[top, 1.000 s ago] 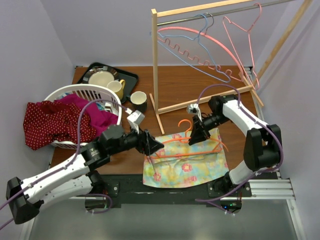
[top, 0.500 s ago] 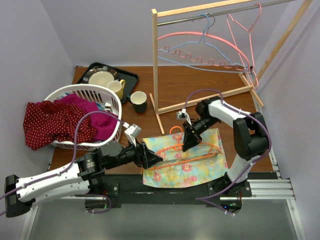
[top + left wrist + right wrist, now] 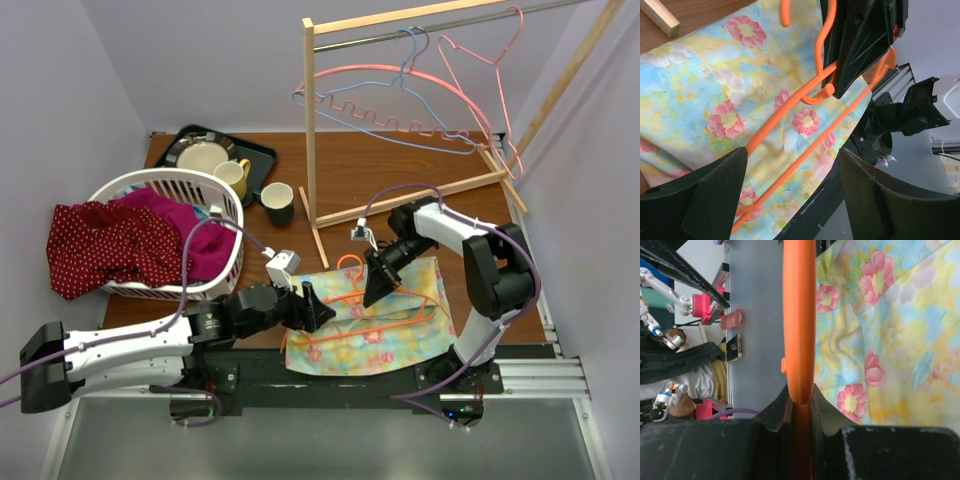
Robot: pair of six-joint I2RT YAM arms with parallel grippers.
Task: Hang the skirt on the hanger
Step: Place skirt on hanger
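Top external view: the flowered skirt [image 3: 370,335] lies spread flat at the near edge of the counter [image 3: 380,170], between the two arm bases, its near hem reaching the front edge. An orange hanger [image 3: 352,297] lies across its upper part, the hook pointing toward the wooden rack [image 3: 310,120].

The right claw [image 3: 378,290] is clenched on the hanger close to the hook. In the right wrist view its fingers [image 3: 780,412] pinch the orange bar [image 3: 799,315] tightly, with the skirt [image 3: 880,330] to one side.

The left claw [image 3: 315,310] is released, its jaws spread wide, and it sits over the left part of the skirt without holding anything. In the left wrist view the hanger's two lower bars [image 3: 790,110] run between its spread fingers [image 3: 715,190] over the cloth [image 3: 715,100]; I cannot tell whether they touch the cloth there.

Further back are a white basket [image 3: 228,205] of red clothes, a dark mug [image 3: 277,203] and a tray [image 3: 255,155]. More hangers [image 3: 400,90] hang on the rack's rail.
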